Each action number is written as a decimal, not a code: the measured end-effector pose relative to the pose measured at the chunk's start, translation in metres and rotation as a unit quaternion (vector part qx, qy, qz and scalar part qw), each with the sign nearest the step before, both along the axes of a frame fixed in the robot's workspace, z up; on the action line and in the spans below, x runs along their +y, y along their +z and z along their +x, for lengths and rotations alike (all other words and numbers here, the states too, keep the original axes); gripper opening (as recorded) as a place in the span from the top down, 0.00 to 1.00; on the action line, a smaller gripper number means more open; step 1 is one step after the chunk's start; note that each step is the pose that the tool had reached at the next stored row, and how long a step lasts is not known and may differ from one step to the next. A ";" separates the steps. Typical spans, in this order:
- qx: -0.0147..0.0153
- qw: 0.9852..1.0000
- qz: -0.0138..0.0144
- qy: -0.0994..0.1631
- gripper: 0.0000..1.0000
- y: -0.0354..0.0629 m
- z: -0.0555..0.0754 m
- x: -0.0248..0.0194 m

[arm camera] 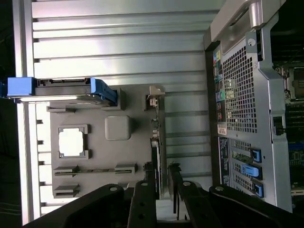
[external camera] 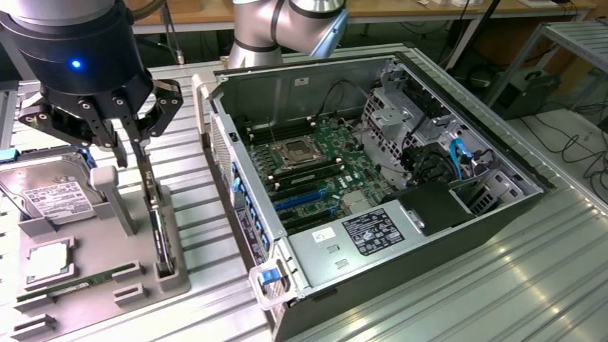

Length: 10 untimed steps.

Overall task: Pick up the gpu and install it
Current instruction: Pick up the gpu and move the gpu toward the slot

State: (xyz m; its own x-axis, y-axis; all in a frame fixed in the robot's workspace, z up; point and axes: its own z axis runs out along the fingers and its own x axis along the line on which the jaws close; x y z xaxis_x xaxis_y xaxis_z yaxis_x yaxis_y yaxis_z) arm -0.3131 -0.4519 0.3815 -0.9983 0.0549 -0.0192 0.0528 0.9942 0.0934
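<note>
Position of the gpu [external camera: 156, 221] [arm camera: 160, 137]: it stands on its long edge in a slot of the grey tray [external camera: 95, 299], at about 8 o'clock in the exterior view, thin edge upward. Its long axis runs roughly from 12 to 6 o'clock there, the near end drifting slightly toward 5. In the wrist view its silver bracket [arm camera: 154, 97] sits at the end nearer the hard drive [external camera: 53, 196].

The gripper [arm camera: 160, 167] hangs over the gpu with its fingers [arm camera: 144, 194] slightly parted, one on each side of the top edge. Whether either pad touches the gpu is hard to tell.

At 3 o'clock from the tray, a narrow strip of ribbed table [external camera: 201, 235] separates it from the computer case [external camera: 399, 306], which lies open side up. The motherboard [external camera: 328, 153] is exposed, with blue slots [external camera: 299, 201] on its near side. Cables [external camera: 456, 160] and a black box [external camera: 437, 206] crowd the 3 o'clock end. At 9 o'clock from the gpu are a grey post [external camera: 107, 192], a processor chip [external camera: 48, 262] and a memory stick [external camera: 81, 283].

The lower edge of the gpu is sunk in the slot, its far end hides behind the fingers, and its cooler cannot be made out edge-on. The exterior view's left edge cuts off the hard drive.
</note>
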 end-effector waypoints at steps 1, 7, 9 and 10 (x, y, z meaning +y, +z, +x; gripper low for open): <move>0.000 1.000 0.000 0.000 0.70 0.0000 0.000 0.0000; 0.000 1.000 0.000 0.000 0.46 0.0000 0.000 0.0000; 0.000 1.000 0.000 0.002 0.40 -0.0002 0.000 0.0001; 0.000 1.000 0.000 0.004 0.40 -0.0004 0.000 0.0002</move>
